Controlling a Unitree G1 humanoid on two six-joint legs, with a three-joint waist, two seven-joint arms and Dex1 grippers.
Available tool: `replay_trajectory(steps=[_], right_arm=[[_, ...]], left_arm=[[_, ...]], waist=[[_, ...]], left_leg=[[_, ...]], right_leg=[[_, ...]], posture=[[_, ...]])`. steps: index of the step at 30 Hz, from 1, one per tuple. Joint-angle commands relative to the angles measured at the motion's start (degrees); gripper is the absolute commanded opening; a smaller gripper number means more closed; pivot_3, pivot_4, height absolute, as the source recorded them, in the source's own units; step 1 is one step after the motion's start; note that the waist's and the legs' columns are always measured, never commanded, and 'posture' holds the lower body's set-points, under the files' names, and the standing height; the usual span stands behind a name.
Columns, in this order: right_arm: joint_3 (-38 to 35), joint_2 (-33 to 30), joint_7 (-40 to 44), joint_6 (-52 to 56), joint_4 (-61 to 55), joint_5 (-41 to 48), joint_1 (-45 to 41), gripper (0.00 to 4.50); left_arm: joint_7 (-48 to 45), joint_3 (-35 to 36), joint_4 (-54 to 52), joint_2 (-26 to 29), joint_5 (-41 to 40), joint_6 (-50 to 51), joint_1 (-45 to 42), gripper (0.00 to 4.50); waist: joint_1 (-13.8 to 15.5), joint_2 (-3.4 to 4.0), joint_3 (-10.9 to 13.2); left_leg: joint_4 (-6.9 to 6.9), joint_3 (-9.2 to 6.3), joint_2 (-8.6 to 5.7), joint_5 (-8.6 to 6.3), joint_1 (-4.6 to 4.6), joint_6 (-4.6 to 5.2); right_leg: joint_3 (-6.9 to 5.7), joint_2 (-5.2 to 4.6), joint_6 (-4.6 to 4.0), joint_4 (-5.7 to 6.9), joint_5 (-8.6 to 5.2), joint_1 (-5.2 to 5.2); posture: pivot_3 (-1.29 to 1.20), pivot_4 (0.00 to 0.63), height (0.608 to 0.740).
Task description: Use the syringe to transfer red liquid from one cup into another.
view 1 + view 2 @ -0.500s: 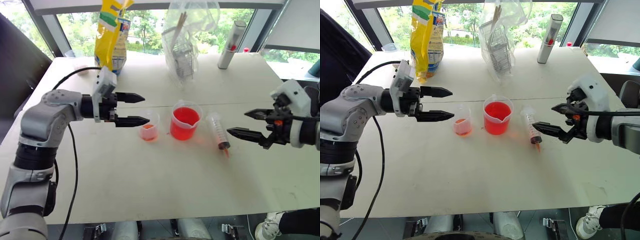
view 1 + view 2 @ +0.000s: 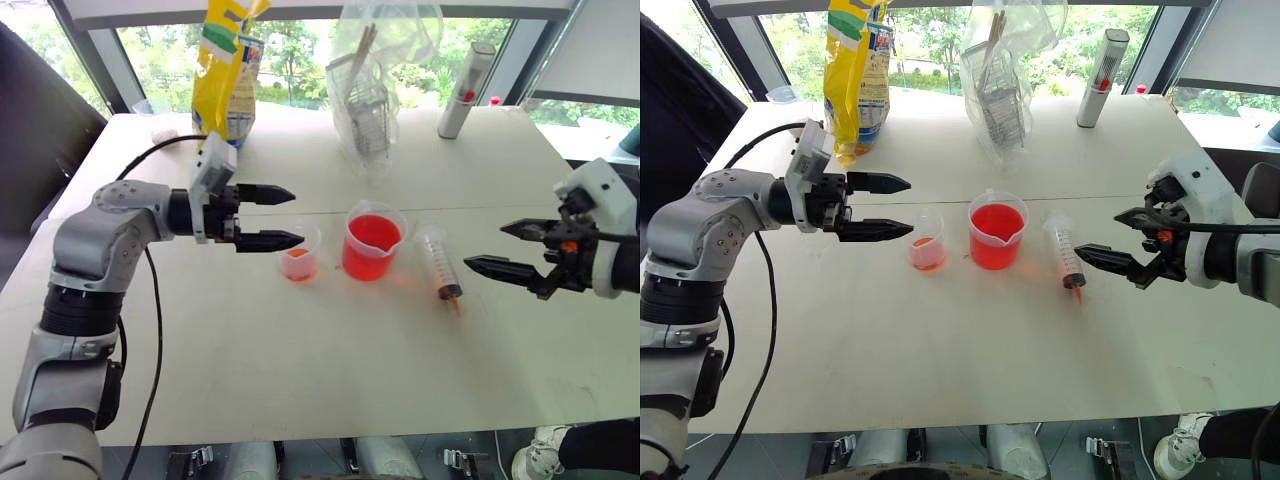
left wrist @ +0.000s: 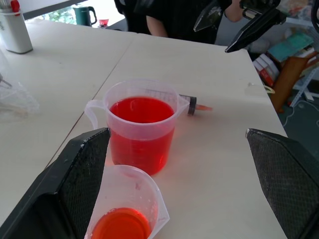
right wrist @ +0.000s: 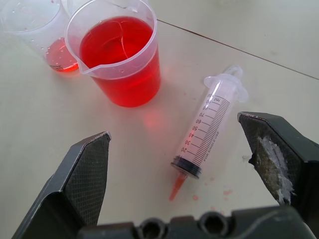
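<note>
The syringe point(image 2: 440, 265) lies flat on the white table point(image 2: 300, 370), empty, with its orange-red tip toward the near edge and a few red drops beside it. To its left stands the larger spouted cup point(image 2: 372, 245), well filled with red liquid point(image 4: 117, 42). Left of that stands the smaller cup point(image 2: 298, 258) with a shallow layer of red liquid. My left gripper point(image 2: 296, 216) hovers open just left of the smaller cup, pointing at it. My right gripper point(image 2: 485, 246) hovers open just right of the syringe, holding nothing.
At the back of the table stand a yellow bag point(image 2: 225, 70), a clear plastic bag point(image 2: 372, 90) with a wire item inside, and a grey-white tube point(image 2: 462, 90) with a red mark. A black cable point(image 2: 152, 300) runs along my left arm.
My right gripper has drawn back a little to the right, away from the syringe. The left gripper and both cups stay about where they were.
</note>
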Motion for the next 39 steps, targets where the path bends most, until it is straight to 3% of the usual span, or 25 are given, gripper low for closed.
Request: replay_trajectory(steps=[1, 7, 11, 21, 30, 39], right_arm=[[-2.6, -1.2, -0.7, 1.8, 0.0, 0.4, -0.4, 4.47], [0.1, -1.2, -0.9, 3.3, 2.4, 0.0, -2.8, 4.47], [6.4, -0.3, -2.0, 5.6, 8.0, -1.3, -8.7, 4.47], [35.6, 7.1, -0.2, 9.7, 40.6, -13.8, -35.3, 4.47], [58.8, 15.4, 13.7, -1.0, 62.7, -29.1, -47.6, 4.47], [67.7, 23.3, 22.6, -9.5, 74.5, -41.8, -49.4, 4.47]], left_arm=[[-0.4, -0.4, -0.4, -0.2, 0.5, -1.2, -1.5, 4.5], [-1.0, -0.6, -0.5, 0.0, 0.7, -1.2, -1.3, 4.5], [-0.8, -1.0, -0.5, -0.2, 1.2, -1.6, -1.6, 4.5], [-0.2, -2.0, -0.5, -1.5, 2.5, -3.2, -1.7, 4.5], [2.0, -0.7, -3.8, -1.1, 2.2, -2.9, 1.5, 4.5], [5.2, 0.8, -7.3, -0.8, 0.9, -1.9, 4.2, 4.5]], waist=[[0.2, 0.0, 0.0], [0.5, 0.0, 0.0], [0.4, 0.0, 0.0], [0.3, 0.03, 0.0], [0.5, 0.04, 0.0], [0.4, 0.05, 0.0]], left_leg=[[0.0, 0.0, 0.0, 0.0, 0.0, 0.0], [0.01, 0.01, 0.0, 0.0, 0.0, 0.0], [0.01, 0.03, 0.0, 0.0, 0.03, 0.0], [-0.02, 0.1, -0.02, 0.0, 0.01, 0.01], [-0.01, 0.12, -0.01, -0.01, -0.15, 0.03], [0.06, 0.11, -0.02, -0.01, -0.13, 0.03]], right_leg=[[0.0, 0.0, 0.0, 0.0, 0.0, 0.0], [0.0, 0.0, 0.0, 0.0, 0.0, 0.0], [0.02, 0.0, -0.01, 0.01, 0.0, 0.0], [0.07, 0.01, -0.05, -0.02, -0.01, -0.1], [0.04, 0.06, -0.04, -0.01, 0.0, -0.25], [-0.06, 0.06, -0.03, 0.09, 0.01, -0.24]], posture=[[0.0, 0.15, 0.739], [0.0, 0.15, 0.739], [0.0, 0.15, 0.739], [0.0, 0.15, 0.739], [0.0, 0.15, 0.739], [0.0, 0.15, 0.739]])
